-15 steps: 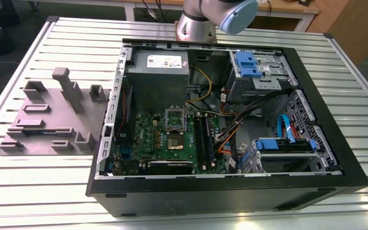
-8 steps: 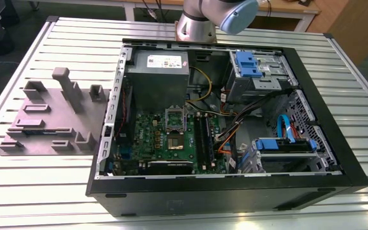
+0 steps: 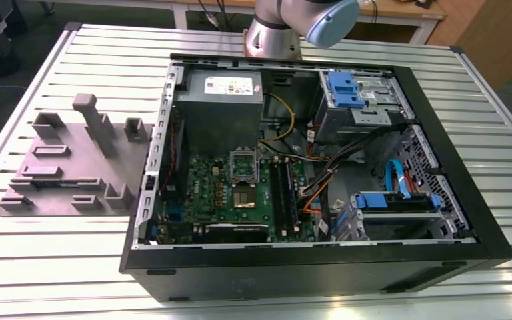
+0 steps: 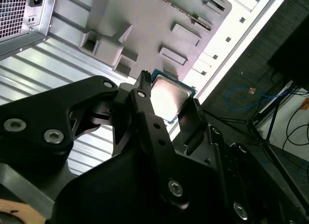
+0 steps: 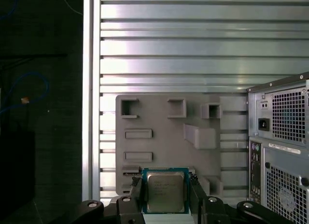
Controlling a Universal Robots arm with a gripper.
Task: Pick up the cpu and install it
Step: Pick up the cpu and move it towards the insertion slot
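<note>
The cpu [image 5: 165, 191], a small square chip with a silver top and a thin teal-green rim, sits between my black fingers [image 5: 195, 194] in both wrist views. My gripper [image 5: 165, 188] is shut on it and holds it well above the grey fixture plate [image 5: 164, 137]. In the second wrist view the cpu [image 4: 169, 97] shines between the two fingertips of the gripper [image 4: 169, 91]. In the exterior view the open computer case [image 3: 434, 220] lies on the table with its green motherboard [image 3: 211, 193] and the square socket [image 3: 243, 163] uncovered.
The grey fixture plate [image 3: 69, 167] with raised blocks lies at the exterior view's left of the case. A grey power supply box [image 3: 219, 110], black memory sticks [image 3: 279, 190], blue drive brackets [image 3: 345, 90] and loose cables [image 3: 327, 173] crowd the case. The arm's base [image 3: 279, 30] stands behind it.
</note>
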